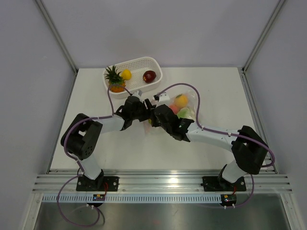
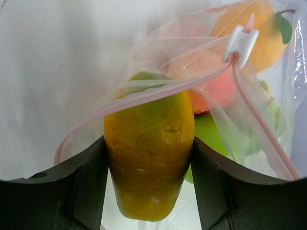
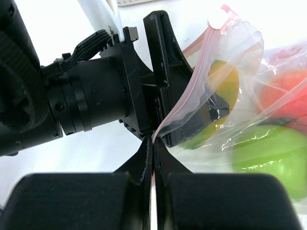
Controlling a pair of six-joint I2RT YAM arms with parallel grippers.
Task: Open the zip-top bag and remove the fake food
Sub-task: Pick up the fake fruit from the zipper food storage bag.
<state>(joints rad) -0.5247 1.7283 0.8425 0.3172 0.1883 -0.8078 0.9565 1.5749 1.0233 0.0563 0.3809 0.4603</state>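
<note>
Bag [image 1: 189, 109] at centre of tabletop [image 1: 96, 148], unzipped; orange [image 1: 181, 100] and green apple [image 3: 268, 153] inside. Yellow-green fruit [image 2: 148, 158] at mouth, clamped between left fingers [image 2: 81, 191]. Rim pinched by right fingers [image 3: 140, 167]. In basket [image 1: 156, 64]: pineapple [image 1: 115, 79], yellow piece [image 1: 126, 74], red piece [image 1: 149, 75]. Roughly halfway.

Green apple [image 3: 271, 158] partly beyond right edge

The white surface [image 1: 96, 148] carried a white perforated basket [image 1: 138, 61] at its far edge, left of centre. A clear zip-top bag [image 1: 191, 109] rested near the middle, just nearer than the basket and to its right.
</note>
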